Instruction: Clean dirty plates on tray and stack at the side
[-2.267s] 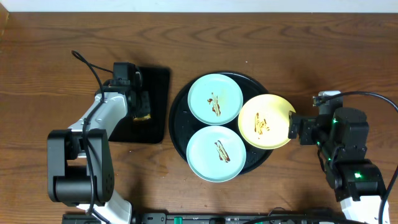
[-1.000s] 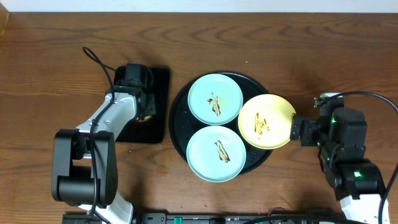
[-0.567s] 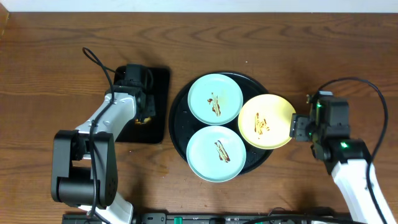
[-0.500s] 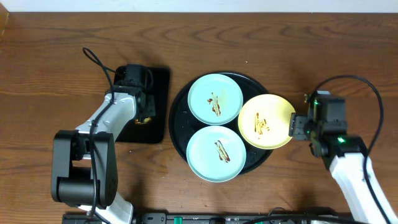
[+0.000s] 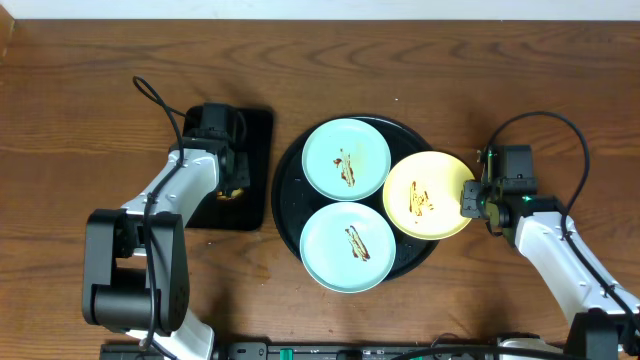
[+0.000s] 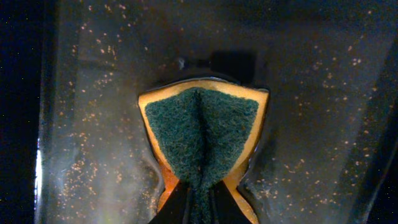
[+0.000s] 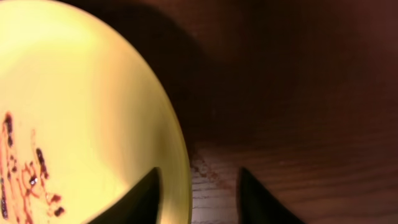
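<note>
Editor: Plates point(image 5: 348, 245) are the story here. Where do they sit, and how will they handle?

Photographer: Three small ones lie on the round tray point(image 5: 285, 200), each streaked with brown sauce. Two mint plates point(image 5: 345, 160) take the far and near sides. The yellow plate point(image 5: 428, 195) rests at the right, its edge overhanging the tray's rim above the table point(image 5: 500, 90). They look stiff, light and glossy, so probably slippery where sauced and apt to chip if dropped. The thin raised rim is the sensible place to take hold, and the yellow one's overhanging edge offers the easiest bite.

Editor: And the pincers?

Photographer: The right gripper point(image 7: 196, 199) sits at exactly that edge. Its jaws stand partly apart and straddle the rim. One finger point(image 7: 146, 190) is over the plate's inner face and the other is outside, above bare wood, with a sliver of gap between it and the rim. No firm clamp shows. Across the table, the left gripper point(image 6: 200, 202) is pressed together on a sponge point(image 6: 202, 134). The green scouring face is creased by the pinch, with the orange body beneath. It is held over the glossy, speckled rectangular tray point(image 6: 93, 124), to the left of the round one.
</note>
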You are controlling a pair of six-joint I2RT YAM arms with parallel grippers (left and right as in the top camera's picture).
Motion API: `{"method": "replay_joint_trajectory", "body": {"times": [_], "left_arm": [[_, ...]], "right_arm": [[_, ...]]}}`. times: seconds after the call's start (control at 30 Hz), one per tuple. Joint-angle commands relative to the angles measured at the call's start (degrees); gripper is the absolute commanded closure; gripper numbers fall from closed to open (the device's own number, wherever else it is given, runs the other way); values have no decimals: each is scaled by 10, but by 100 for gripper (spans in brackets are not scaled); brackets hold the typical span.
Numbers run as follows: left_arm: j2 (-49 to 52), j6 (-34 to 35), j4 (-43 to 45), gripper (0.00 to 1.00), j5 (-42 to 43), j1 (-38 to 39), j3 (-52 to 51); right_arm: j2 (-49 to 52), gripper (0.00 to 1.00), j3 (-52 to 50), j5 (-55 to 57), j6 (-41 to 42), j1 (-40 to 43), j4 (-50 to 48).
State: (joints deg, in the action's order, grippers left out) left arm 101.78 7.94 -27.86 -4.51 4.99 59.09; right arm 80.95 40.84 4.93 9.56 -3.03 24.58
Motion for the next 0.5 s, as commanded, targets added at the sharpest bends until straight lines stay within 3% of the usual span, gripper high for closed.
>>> {"method": "replay_joint_trajectory", "body": {"times": [0.0, 0.17, 0.33, 0.47], "left_arm": [[-9, 10, -5, 92, -7, 1, 8], [-20, 9, -9, 92, -7, 1, 9], [-64, 9, -16, 93, -7, 1, 9], [-103, 9, -26, 92, -7, 1, 9]], "right_arm": [[4, 71, 11, -1, 3, -3, -2], [4, 80, 11, -1, 3, -3, -2], [4, 99, 11, -1, 3, -3, -4], [4, 99, 11, -10, 3, -3, -5]]}}
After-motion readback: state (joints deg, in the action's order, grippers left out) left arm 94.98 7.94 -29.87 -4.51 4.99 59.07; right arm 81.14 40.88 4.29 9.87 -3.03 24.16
